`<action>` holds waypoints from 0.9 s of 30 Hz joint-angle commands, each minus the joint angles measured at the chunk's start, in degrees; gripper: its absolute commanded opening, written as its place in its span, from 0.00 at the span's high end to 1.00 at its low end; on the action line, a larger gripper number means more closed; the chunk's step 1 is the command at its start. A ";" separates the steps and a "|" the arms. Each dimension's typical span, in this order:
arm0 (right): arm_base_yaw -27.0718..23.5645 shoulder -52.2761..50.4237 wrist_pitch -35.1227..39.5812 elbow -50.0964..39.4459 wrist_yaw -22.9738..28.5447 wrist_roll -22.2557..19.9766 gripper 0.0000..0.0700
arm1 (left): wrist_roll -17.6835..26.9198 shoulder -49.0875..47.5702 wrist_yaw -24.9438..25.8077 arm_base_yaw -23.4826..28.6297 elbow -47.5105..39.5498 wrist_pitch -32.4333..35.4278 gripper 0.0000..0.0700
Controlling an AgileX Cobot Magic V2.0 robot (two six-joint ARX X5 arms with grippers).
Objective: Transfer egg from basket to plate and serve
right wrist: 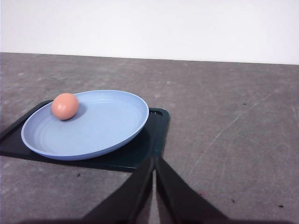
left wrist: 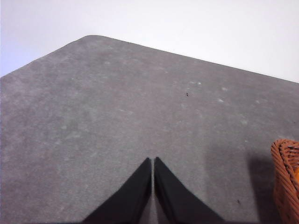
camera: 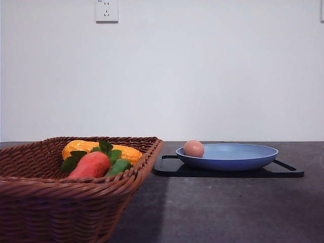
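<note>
The pinkish-brown egg (camera: 194,148) (right wrist: 65,106) lies on the light-blue plate (camera: 238,159) (right wrist: 98,135), close to its left rim in the front view. At the front left stands the brown wicker basket (camera: 61,202), whose rim edge (left wrist: 286,179) shows in the left wrist view. My left gripper (left wrist: 153,161) is shut with nothing in it, above bare grey table beside the basket. Shut and empty too, my right gripper (right wrist: 154,159) hovers just short of the plate's tray.
The plate rests on a flat black tray (camera: 172,167) (right wrist: 154,126). Inside the basket lie an orange-red carrot (camera: 91,164) with green leaves and a yellow corn cob (camera: 81,147). A white wall with a socket (camera: 107,10) stands behind the dark grey table (camera: 228,207).
</note>
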 commanded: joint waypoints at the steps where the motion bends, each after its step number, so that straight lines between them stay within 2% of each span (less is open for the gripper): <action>1: -0.07 -0.09 0.74 -0.37 0.18 0.76 1.00 | -0.33 -0.17 0.20 0.09 -1.36 -0.76 1.00; 27: -0.06 -0.09 0.74 -0.37 0.18 0.76 1.00 | -0.33 -0.17 0.20 0.09 -1.36 -0.76 1.00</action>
